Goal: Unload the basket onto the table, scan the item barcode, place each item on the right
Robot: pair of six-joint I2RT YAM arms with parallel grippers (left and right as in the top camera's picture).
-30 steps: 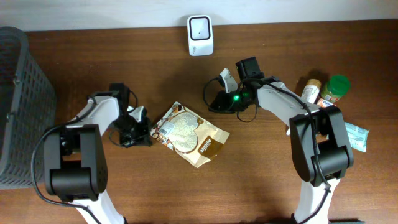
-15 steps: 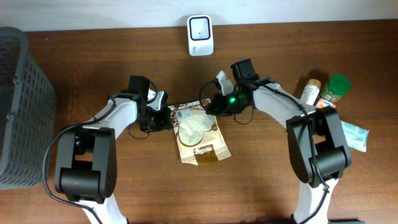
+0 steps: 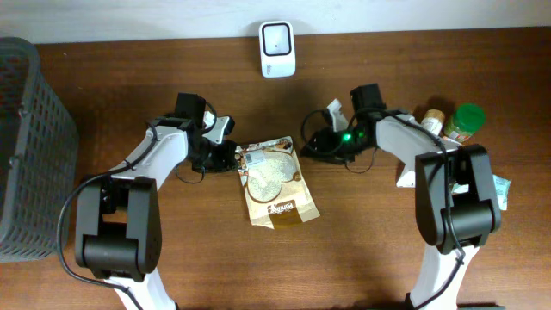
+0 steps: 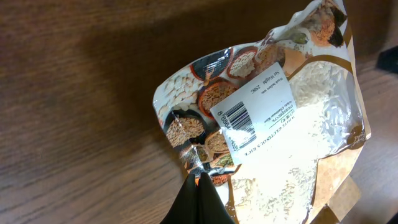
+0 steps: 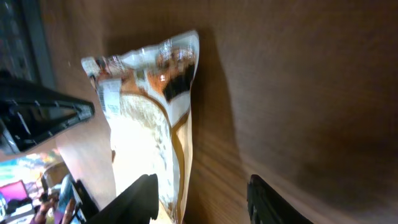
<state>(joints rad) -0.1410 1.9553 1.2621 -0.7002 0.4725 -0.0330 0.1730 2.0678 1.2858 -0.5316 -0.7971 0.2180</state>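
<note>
Overhead view: a rice pouch (image 3: 274, 181) lies flat on a brown wooden table (image 3: 172, 258), its printed face up and its white barcode label (image 3: 254, 158) at its upper left corner. A small white scanner (image 3: 277, 37) stands at the far edge of the table, straight beyond the pouch's top edge and well apart from it. The left gripper (image 3: 225, 155) reaches in from the pouch's left and meets its upper left corner. The right gripper (image 3: 310, 146), showing a green light, sits just off the pouch's upper right corner, not touching it. A dark mesh basket (image 3: 30, 146) stands far to the pouch's left. A green-lidded jar (image 3: 467, 123) and a few other packaged goods stand far to its right.

Left wrist view: the rice pouch (image 4: 298, 112) fills the right half, seen at a slant. Its barcode label (image 4: 252, 109) faces up, with black bars and small print. The left gripper (image 4: 199, 182) is pinched tight, its black tips meeting on the pouch's near edge, below the label.

Right wrist view: the rice pouch (image 5: 146, 124) stretches away, blurred and glossy. The right gripper (image 5: 200, 186) stands parted, holding nothing, with bare table (image 5: 298, 93) showing between its tips. One of its fingers (image 5: 144, 193) is close beside the pouch's near end.
</note>
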